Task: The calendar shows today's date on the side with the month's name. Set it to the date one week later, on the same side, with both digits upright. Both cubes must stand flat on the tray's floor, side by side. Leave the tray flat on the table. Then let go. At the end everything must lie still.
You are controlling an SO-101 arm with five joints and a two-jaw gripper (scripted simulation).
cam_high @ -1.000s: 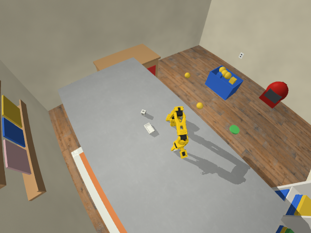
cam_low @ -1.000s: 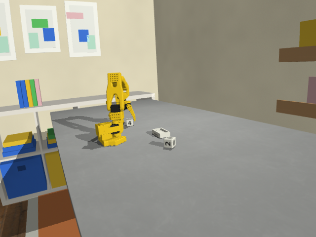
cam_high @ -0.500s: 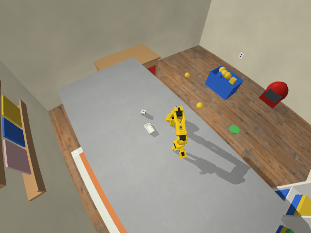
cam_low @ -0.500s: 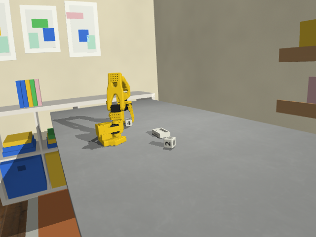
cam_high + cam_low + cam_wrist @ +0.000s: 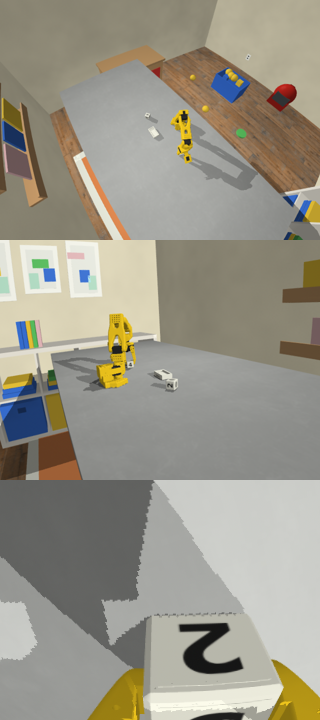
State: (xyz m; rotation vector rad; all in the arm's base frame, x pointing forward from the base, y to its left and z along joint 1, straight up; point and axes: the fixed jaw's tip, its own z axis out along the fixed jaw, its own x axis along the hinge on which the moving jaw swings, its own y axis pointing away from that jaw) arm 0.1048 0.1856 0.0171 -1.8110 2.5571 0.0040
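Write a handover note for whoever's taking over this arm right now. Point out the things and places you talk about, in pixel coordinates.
Gripper [image 5: 180, 154] [image 5: 130, 364] [image 5: 207, 695]: fingers either side of one number cube [image 5: 180, 154] [image 5: 130, 364] [image 5: 212, 652]; can't tell if it's gripped.
Other cube [image 5: 147, 115] [image 5: 171, 384]: on the table near the tray [image 5: 149, 128] [image 5: 163, 377], showing a sideways 2 and a 0 to the exterior view.
Done: neither cube is in the tray yet.
Left: set next week's date on the month-name side, digits upright, cubes flat side by side, tray flat, release, all still.

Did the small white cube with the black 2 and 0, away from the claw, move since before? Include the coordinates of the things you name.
No. The small white cube [image 5: 147, 115] [image 5: 170, 384] sits at the same spot on the grey table [image 5: 113, 103] [image 5: 206, 420], no nearer its edges.
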